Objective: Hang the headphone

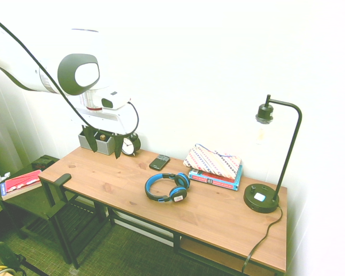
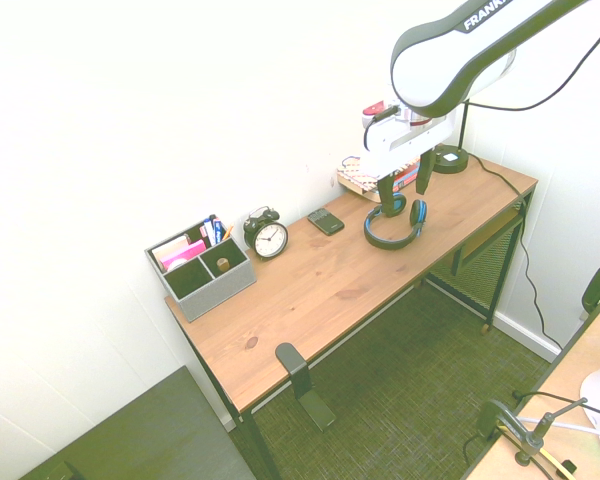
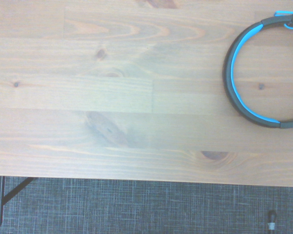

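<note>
Headphone (image 3: 256, 73) cut off by the wrist view's edge, ear cups unseen; partly hidden behind pincer (image 2: 404, 184) in second exterior view.

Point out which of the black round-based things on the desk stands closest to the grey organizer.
The black alarm clock, right beside the grey organizer at the desk's wall side. The black lamp base sits at the far opposite end, beyond the headphone and the books.

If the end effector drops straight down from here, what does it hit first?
Most likely bare desk top. The open end effector points straight down, and the wrist view is mostly wood, with the headphone off to one side. The exact spot is uncertain.
</note>
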{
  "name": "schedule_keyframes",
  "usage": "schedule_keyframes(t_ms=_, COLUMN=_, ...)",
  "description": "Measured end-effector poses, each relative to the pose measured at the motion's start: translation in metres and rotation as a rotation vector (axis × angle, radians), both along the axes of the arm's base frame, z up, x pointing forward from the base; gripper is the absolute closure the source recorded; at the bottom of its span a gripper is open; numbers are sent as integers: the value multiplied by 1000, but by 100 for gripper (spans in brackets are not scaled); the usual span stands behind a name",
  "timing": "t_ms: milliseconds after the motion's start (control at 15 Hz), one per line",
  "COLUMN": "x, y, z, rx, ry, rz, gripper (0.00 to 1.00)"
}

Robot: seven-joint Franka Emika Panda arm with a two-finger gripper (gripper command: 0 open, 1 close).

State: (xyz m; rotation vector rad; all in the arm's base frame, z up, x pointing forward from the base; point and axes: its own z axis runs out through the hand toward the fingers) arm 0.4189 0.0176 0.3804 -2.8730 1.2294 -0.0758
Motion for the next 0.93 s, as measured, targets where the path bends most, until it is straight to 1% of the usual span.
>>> schedule_keyframes(t_ms=133, x=0, y=0, z=-2, rx=-5, ry=4, rz=8, gripper=0)
schedule_keyframes(t_ms=267, x=3, y=4, z=-13, rx=-35, ry=15, rz=94, gripper=0)
schedule_keyframes(t_ms=467, x=21, y=23, z=-60, rx=-108, ry=12, rz=229, gripper=0)
schedule_keyframes(t_ms=600, x=43, y=26, z=-96, rx=-161, ry=15, rz=283, gripper=0)
schedule_keyframes(t_ms=733, x=69, y=19, z=-124, rx=-197, ry=26, rz=289, gripper=0)
schedule_keyframes(t_ms=933, x=98, y=1, z=-152, rx=-202, ry=49, rz=254, gripper=0)
